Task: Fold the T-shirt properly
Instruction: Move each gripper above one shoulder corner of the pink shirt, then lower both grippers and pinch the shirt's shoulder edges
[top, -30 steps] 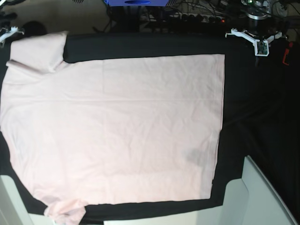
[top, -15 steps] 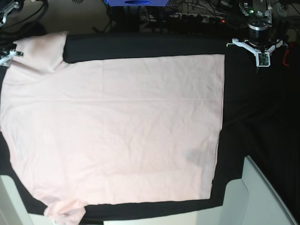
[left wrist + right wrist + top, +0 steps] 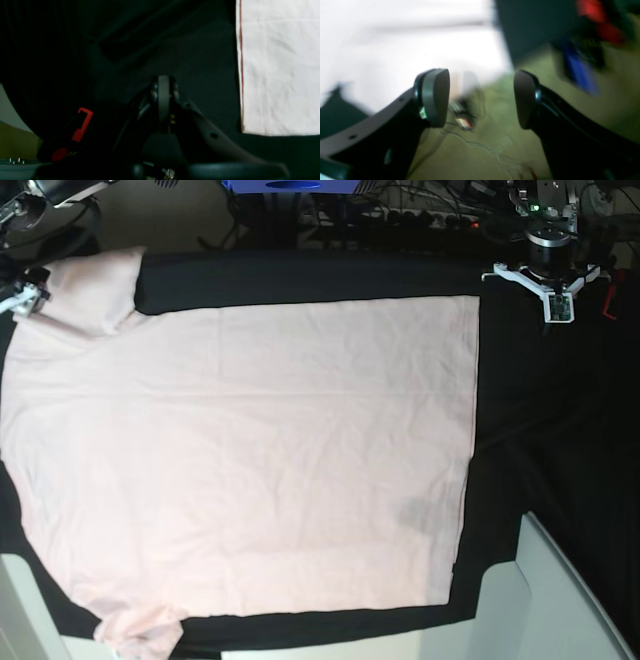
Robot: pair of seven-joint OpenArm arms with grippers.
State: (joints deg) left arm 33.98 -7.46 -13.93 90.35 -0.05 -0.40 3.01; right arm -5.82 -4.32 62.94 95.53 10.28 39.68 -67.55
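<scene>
The pale pink T-shirt [image 3: 240,450] lies spread flat, plain side up, on the black table cloth [image 3: 540,430]; one sleeve [image 3: 95,290] points to the far left corner, another bunches at the near left edge [image 3: 140,630]. My right gripper [image 3: 481,98] is open with nothing between its pads, hovering by the far-left sleeve over the table's edge; the shirt [image 3: 407,45] shows blurred behind it. In the base view only a white part of it [image 3: 22,290] shows. My left gripper [image 3: 163,95] is shut and empty over black cloth, apart from the shirt's hem corner [image 3: 277,67], at the far right [image 3: 553,290].
A red clamp [image 3: 81,125] sits beside the left arm [image 3: 610,295]. Cables and a blue object [image 3: 295,185] lie beyond the table's far edge. White table corners [image 3: 560,600] show at the near side. Greenish floor with wires [image 3: 482,150] lies under the right gripper.
The right gripper has opened and dropped closer to the far-left sleeve. The left arm has shifted slightly nearer. The shirt lies as before.
</scene>
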